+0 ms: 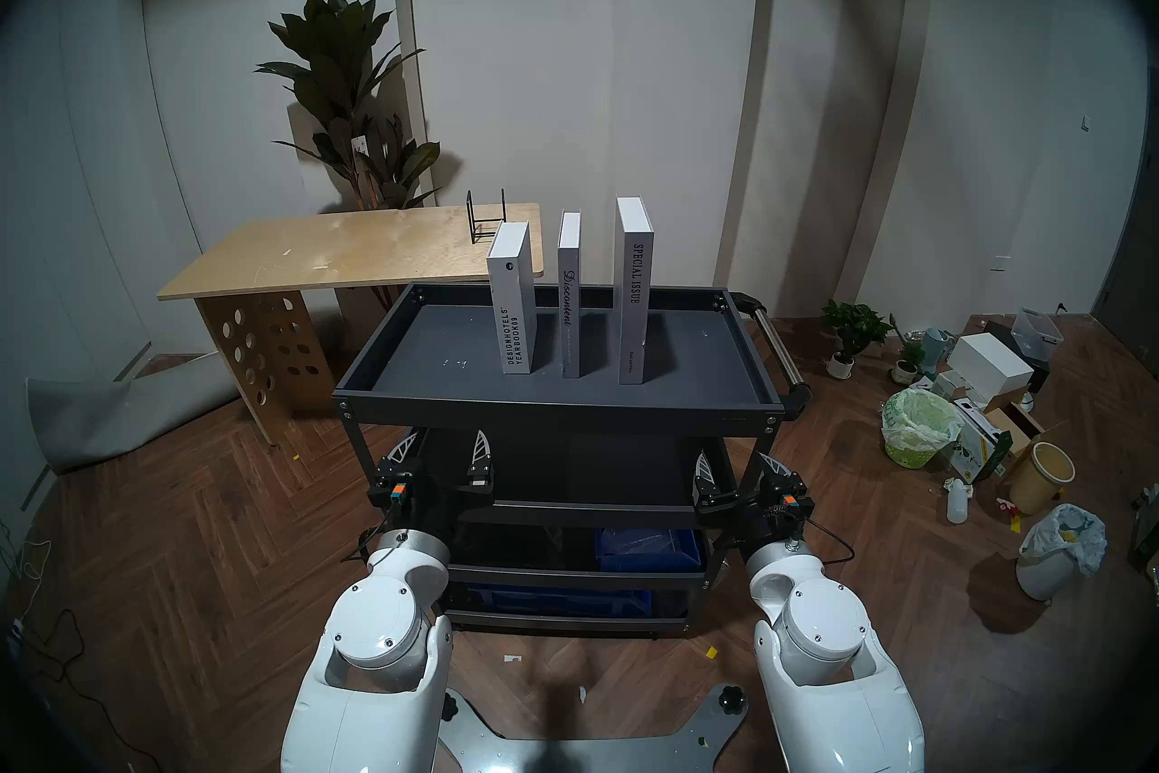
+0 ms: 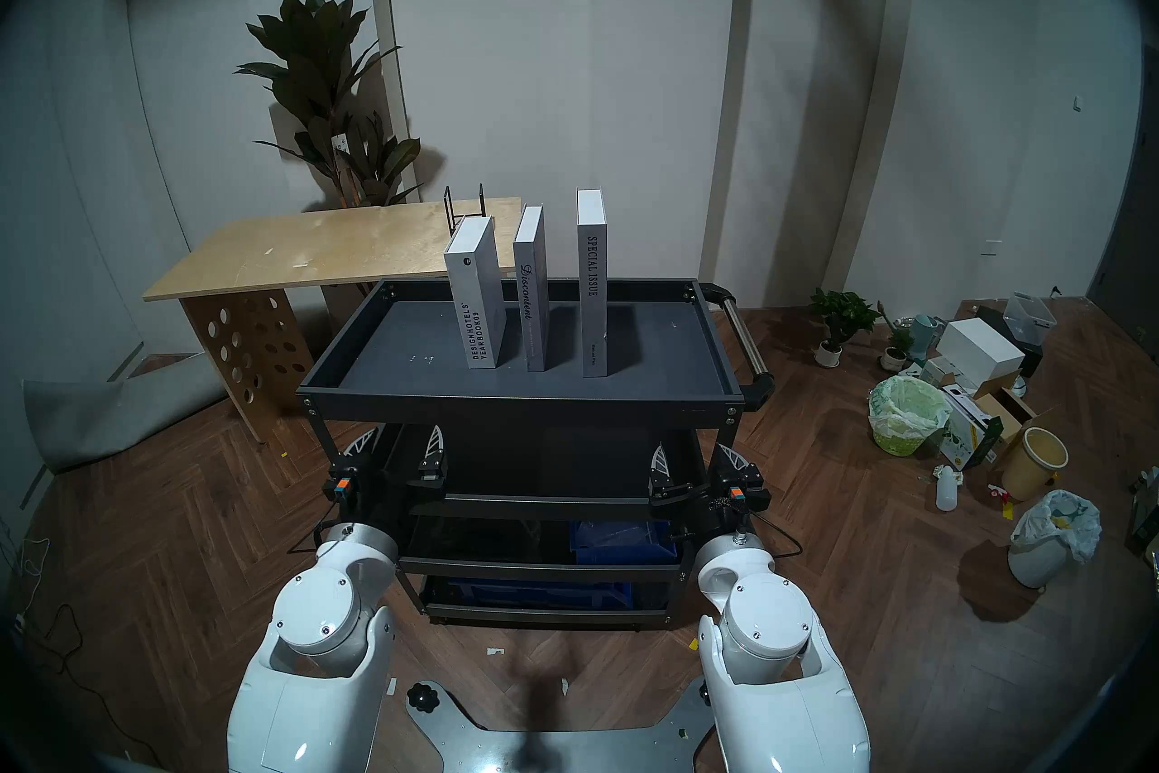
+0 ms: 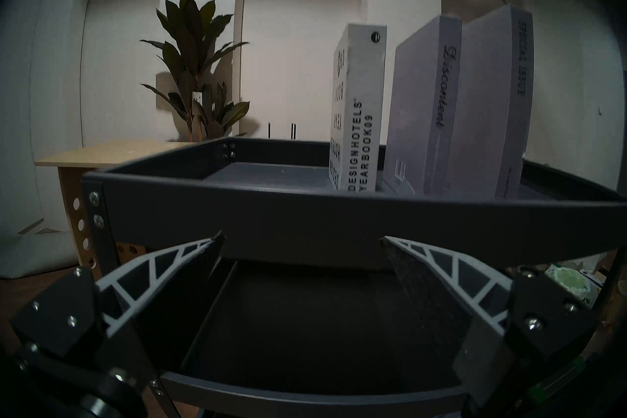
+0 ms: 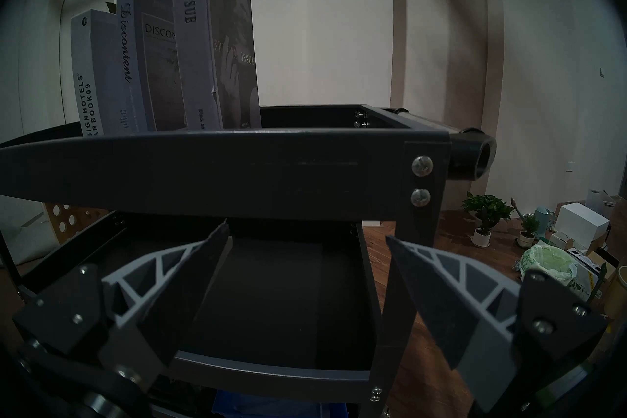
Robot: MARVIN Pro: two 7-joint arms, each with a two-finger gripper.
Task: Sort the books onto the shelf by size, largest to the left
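Observation:
Three grey books stand upright and apart on the shelf, the dark-grey top tray of a black cart. From left to right they are the short, thick DESIGNHOTELS YEARBOOK09, the thin Discontent and the tallest, SPECIAL ISSUE. Both grippers hang below the tray's front rim, in front of the cart's middle tier. My left gripper is open and empty near the front left post. My right gripper is open and empty near the front right post. The wrist views show the books above the rim.
A plywood table with a small black wire rack stands behind the cart on the left, with a tall plant behind it. The cart handle sticks out on the right. Bins, boxes and small pots litter the floor at right.

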